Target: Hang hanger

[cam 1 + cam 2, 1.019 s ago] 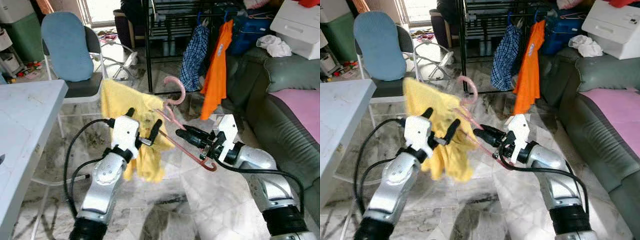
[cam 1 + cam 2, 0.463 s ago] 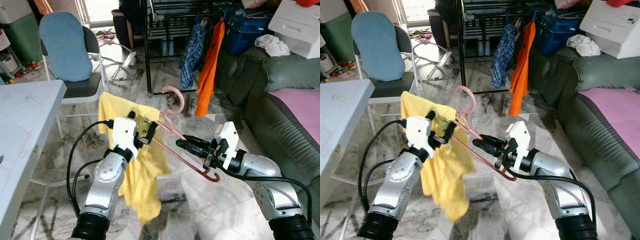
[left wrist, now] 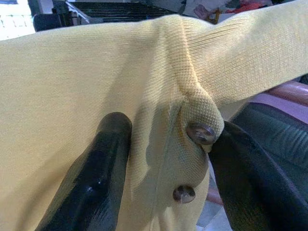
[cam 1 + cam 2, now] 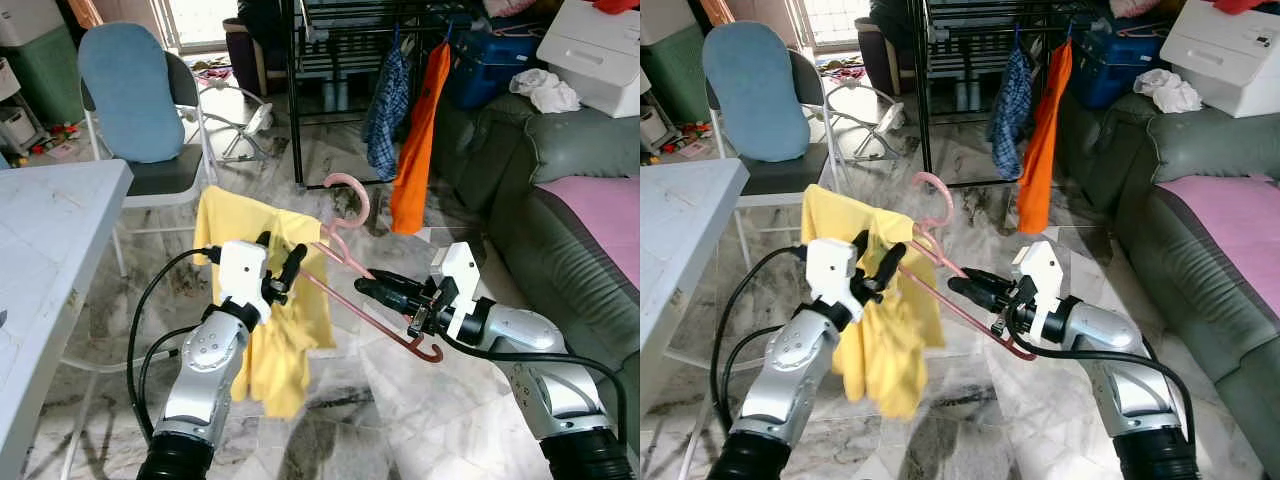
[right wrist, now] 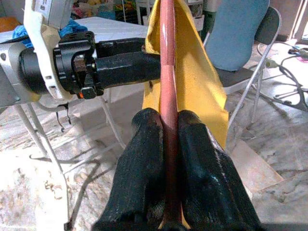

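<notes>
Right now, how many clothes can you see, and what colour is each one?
Yellow: 1, the shirt on the pink hanger, between the left hand and the right hand.
Orange: 1, the shirt on the rack.
Blue checked: 1, the shirt beside it.
Total: 3

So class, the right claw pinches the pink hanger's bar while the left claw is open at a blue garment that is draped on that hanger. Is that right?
Not quite: the garment is yellow, not blue, as the left eye view shows. The rest stands: the right claw is shut on the pink hanger's bar, and the left claw is open at the garment draped on that hanger.
</notes>
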{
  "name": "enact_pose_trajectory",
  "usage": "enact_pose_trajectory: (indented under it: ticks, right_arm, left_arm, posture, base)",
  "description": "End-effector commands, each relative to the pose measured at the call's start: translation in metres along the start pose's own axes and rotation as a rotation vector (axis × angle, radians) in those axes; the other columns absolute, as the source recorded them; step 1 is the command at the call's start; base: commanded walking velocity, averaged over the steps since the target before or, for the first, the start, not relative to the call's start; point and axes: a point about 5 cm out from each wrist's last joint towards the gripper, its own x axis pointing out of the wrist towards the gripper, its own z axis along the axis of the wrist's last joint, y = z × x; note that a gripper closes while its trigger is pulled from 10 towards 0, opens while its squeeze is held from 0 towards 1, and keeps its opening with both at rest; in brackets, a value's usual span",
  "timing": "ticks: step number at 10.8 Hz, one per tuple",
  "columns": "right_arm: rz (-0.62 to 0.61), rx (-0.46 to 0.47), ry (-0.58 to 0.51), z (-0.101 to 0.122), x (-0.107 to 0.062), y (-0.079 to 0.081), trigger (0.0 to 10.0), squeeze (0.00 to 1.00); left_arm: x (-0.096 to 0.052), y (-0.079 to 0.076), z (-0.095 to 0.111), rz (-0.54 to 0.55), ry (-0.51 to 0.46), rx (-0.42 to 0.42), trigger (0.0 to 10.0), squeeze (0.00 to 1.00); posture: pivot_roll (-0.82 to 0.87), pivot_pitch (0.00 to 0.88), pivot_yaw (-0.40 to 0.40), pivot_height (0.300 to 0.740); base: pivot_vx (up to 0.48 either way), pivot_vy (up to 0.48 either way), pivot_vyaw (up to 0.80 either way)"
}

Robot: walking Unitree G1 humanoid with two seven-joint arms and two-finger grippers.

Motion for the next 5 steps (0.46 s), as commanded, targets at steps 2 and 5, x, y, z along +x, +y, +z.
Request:
enact_pose_trajectory:
  ticks: [2, 5]
  right_arm:
    - [0.005, -0.060, -0.040, 0.0142, 0.0013, -0.0024, 10.0, 0.00]
    - [0.006, -0.063, -0.029, 0.0117, 0.0011, -0.0007, 10.0, 0.00]
  left_arm:
    - [-0.0024, 0.0035, 0.0040, 0.003, -0.017, 0.005, 0.0, 0.00]
    - [-0.0025, 0.0018, 0.0027, -0.003, -0.016, -0.008, 0.0, 0.00]
  posture:
    - [-0.09, 0.042, 0.001, 0.740]
    - [-0.09, 0.045, 0.004, 0.740]
  base:
    - [0.000, 0.000, 0.00]
    - [0.000, 0.000, 0.00]
